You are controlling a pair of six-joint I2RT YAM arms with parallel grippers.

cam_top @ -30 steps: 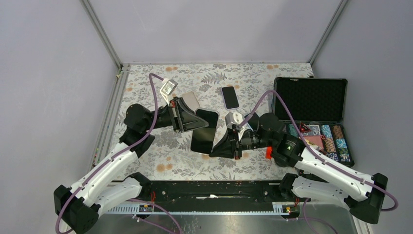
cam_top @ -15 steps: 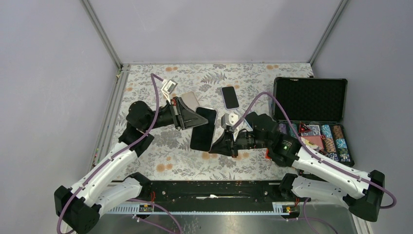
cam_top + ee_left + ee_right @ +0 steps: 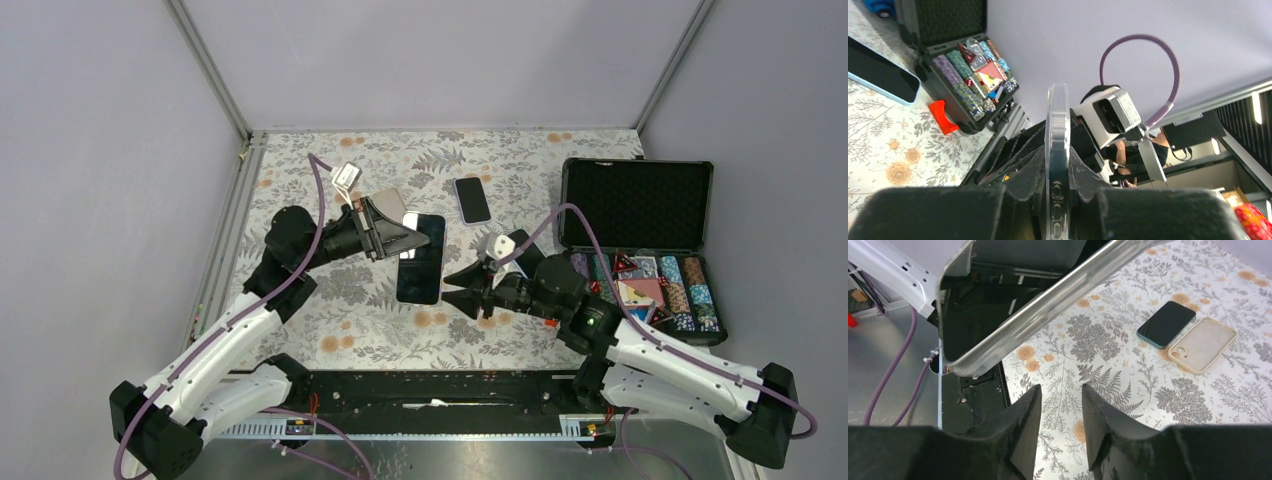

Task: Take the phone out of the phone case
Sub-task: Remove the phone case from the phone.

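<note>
A phone with a dark screen in a clear case [image 3: 420,260] is held above the table. My left gripper [image 3: 402,238] is shut on its upper left edge. In the left wrist view the phone's edge [image 3: 1057,125] stands edge-on between the fingers of my left gripper [image 3: 1057,162]. My right gripper [image 3: 456,288] is open and empty, just right of the phone's lower end and apart from it. In the right wrist view the cased phone [image 3: 1038,300] crosses the top, above my right gripper [image 3: 1061,388].
A second dark phone [image 3: 472,200] and an empty beige case [image 3: 392,203] lie further back; both show in the right wrist view, the phone [image 3: 1166,324] and the case [image 3: 1202,345]. An open black case of poker chips [image 3: 640,205] stands at the right.
My right gripper has opened beside the phone's lower end. My left gripper has turned the phone more upright in view.
</note>
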